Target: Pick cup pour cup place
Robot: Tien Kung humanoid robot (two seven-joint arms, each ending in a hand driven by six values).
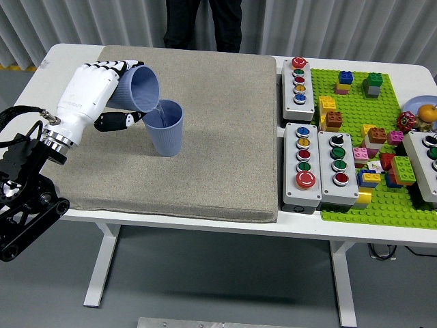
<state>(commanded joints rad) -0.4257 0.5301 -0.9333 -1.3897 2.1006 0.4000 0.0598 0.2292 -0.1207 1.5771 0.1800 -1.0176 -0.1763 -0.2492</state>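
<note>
Blue tilted cup (138, 89): gripped by left hand (92, 92), fingers curled round it, mouth tipped onto the standing cup's rim
Standing cup (164, 128): upright on grey mat (205, 171)
Person (202, 24): standing at far side

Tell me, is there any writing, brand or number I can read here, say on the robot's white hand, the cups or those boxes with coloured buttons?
Left hand: a faint grey mark on the white back, too small and blurred to read.
Tilted cup and standing cup: plain blue, no text.
Button boxes: no labels readable at this size.
Green baseplate and bricks: no print visible.
So nothing can be quoted.
</note>
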